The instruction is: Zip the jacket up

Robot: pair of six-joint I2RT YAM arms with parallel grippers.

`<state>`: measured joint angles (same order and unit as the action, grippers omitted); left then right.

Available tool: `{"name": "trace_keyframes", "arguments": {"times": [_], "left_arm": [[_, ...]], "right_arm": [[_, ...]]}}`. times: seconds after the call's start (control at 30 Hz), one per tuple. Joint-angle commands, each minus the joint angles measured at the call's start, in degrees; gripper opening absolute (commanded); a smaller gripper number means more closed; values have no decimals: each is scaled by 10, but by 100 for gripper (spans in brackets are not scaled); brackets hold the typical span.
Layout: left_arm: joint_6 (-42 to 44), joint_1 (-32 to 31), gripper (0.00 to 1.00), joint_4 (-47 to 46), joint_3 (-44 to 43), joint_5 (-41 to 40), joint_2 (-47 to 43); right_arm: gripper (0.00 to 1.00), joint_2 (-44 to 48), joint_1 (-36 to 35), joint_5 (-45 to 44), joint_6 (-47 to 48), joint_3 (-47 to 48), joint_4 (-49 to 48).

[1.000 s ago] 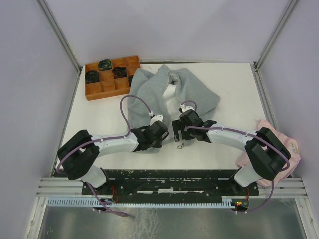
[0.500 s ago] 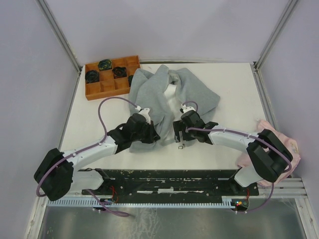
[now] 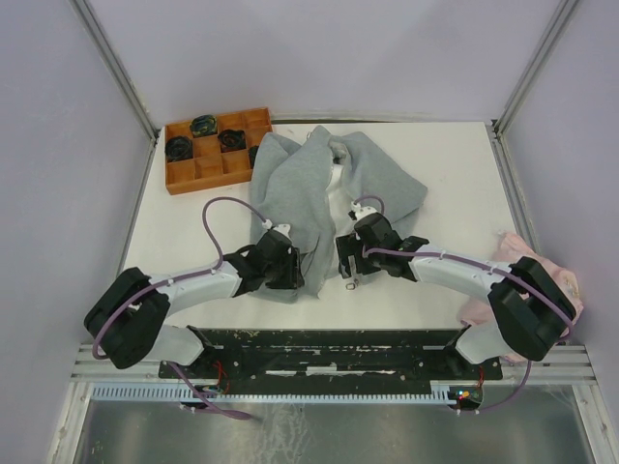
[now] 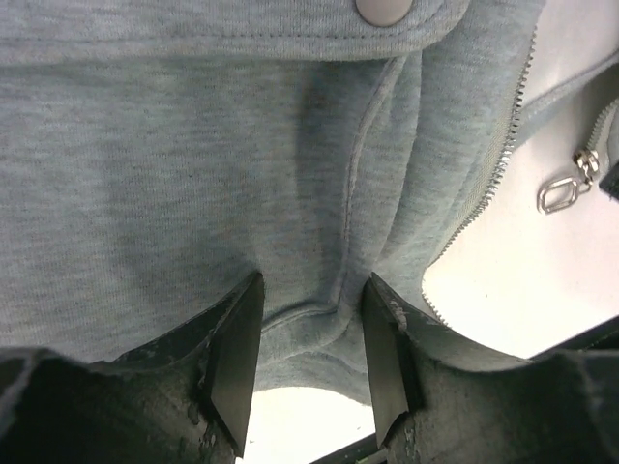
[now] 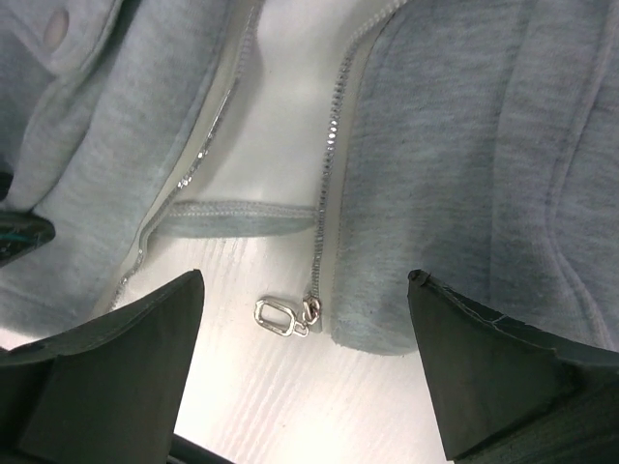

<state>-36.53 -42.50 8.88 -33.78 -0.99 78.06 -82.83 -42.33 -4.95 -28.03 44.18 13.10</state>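
Observation:
The light grey jacket (image 3: 309,184) lies open on the white table, its white lining showing down the middle. My left gripper (image 3: 293,275) is open, its fingers either side of the bottom hem corner of the jacket's left front panel (image 4: 319,319). My right gripper (image 3: 345,263) is open wide over the bottom of the right front panel (image 5: 455,193). The silver zipper pull (image 5: 280,316) lies flat on the table between its fingers, at the foot of the right zipper track. The pull also shows in the left wrist view (image 4: 559,193). The two zipper tracks lie apart.
An orange compartment tray (image 3: 198,181) with dark objects stands at the back left, touching the jacket's shoulder. A pale pink cloth (image 3: 571,295) lies at the right table edge beside the right arm. A pocket flap with a snap button (image 4: 384,10) lies ahead of the left gripper.
My left arm swung out left and came back, with its gripper now lower on the left panel's hem. The right gripper has barely moved.

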Motion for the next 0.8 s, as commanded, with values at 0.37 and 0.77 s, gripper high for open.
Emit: {"name": "trace_keyframes", "arguments": {"times": [0.37,0.77], "left_arm": [[-13,-87,65,118,-64,-114,-98],[-12,-141,52,50,-102,-80,-37]], "right_arm": [[92,43,1,13,35,42,66],[78,-3,1,-7,56,81,120]]}}
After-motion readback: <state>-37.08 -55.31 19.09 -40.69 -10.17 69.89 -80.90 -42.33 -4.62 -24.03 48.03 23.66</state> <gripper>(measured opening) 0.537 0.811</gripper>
